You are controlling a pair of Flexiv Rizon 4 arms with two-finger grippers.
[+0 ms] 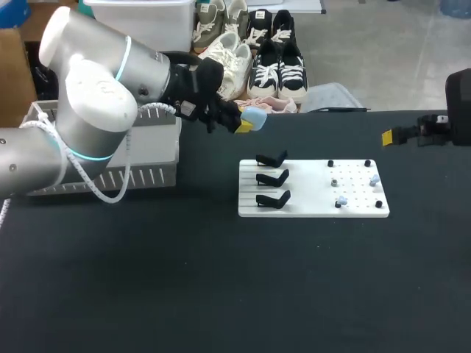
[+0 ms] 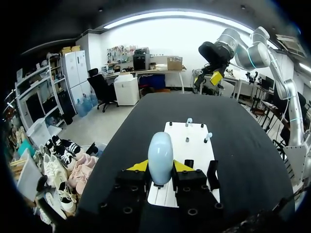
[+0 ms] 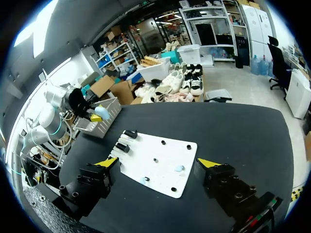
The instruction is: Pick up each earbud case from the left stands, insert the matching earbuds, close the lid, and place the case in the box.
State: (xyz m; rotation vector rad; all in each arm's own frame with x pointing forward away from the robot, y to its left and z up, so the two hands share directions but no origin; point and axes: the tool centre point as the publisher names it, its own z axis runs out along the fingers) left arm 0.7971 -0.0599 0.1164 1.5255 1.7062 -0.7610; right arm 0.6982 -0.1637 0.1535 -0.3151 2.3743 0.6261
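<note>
Pale-blue case (image 1: 254, 116) pinched in left tool (image 1: 245, 125), lid shut, near box (image 1: 147, 175), its earbuds still on board; right tool (image 3: 158, 164) spread, out of way.

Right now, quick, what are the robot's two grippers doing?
Left gripper: shut on the light blue earbud case.
Right gripper: open, holding nothing.

Clock directions are taken from the board's centre in the head view, with 12 o'clock pointing away from the robot. The board (image 1: 309, 185) lies on the table (image 1: 221, 294), right of middle. Three stands (image 1: 272, 178) sit in a near-to-far column on its 9 o'clock part, and two earbuds (image 1: 374, 179) rest on its 3 o'clock part. The box (image 1: 147, 176) lies well apart at 9 o'clock. The left gripper (image 1: 246, 124), with the earbud case (image 1: 255, 115) between its fingers, hangs at 11 o'clock, between box and board. The right gripper (image 1: 388, 137) is at 2 o'clock.
</note>
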